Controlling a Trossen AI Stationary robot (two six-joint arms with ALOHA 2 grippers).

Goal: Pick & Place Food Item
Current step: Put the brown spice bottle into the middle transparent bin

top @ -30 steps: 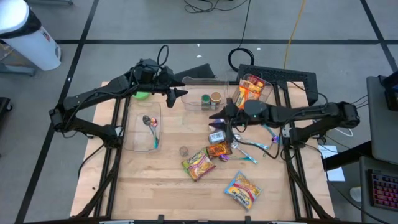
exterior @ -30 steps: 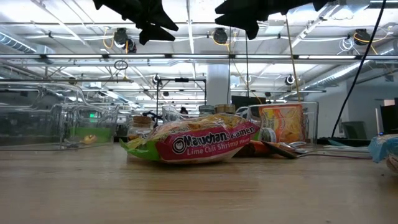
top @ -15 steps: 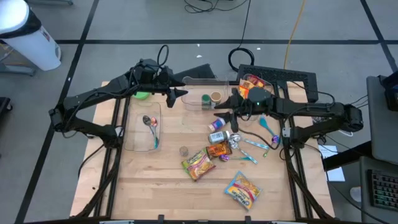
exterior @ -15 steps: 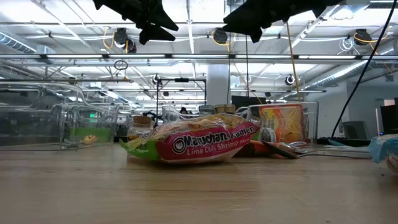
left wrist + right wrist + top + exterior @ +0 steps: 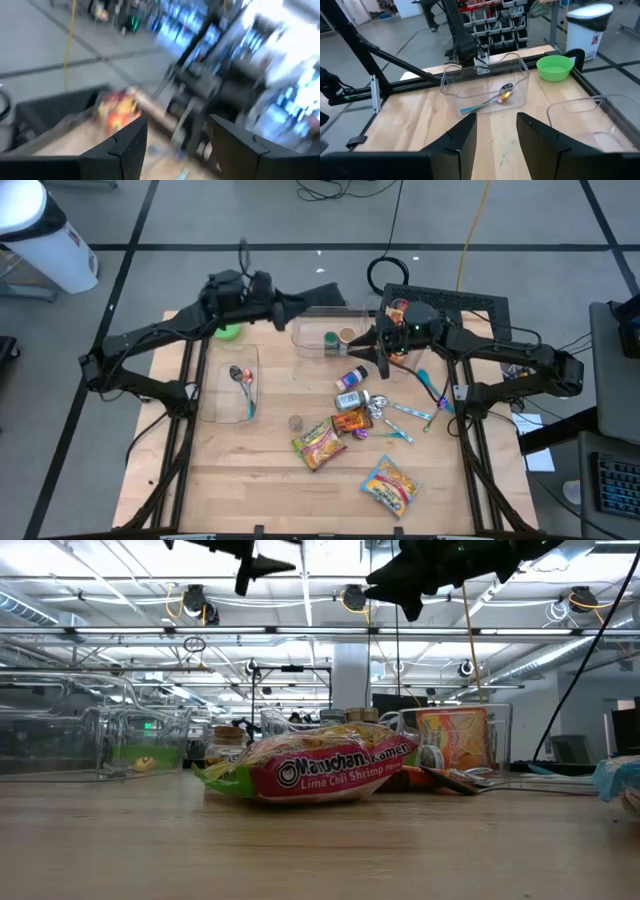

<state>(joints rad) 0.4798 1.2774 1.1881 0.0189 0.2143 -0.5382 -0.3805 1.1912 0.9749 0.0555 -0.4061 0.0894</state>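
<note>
Ramen packet [image 5: 319, 445] on table [image 5: 250, 470], both grippers — left [image 5: 300, 300], right [image 5: 352, 352] — open, empty

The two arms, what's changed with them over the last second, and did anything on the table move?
The right gripper swung from above the items mid-table toward the far bin, its fingers apart and empty. The left gripper rose and tilted up by the clear bin's left edge, also empty. The noodle packs, spoon and other items stayed put.
</note>
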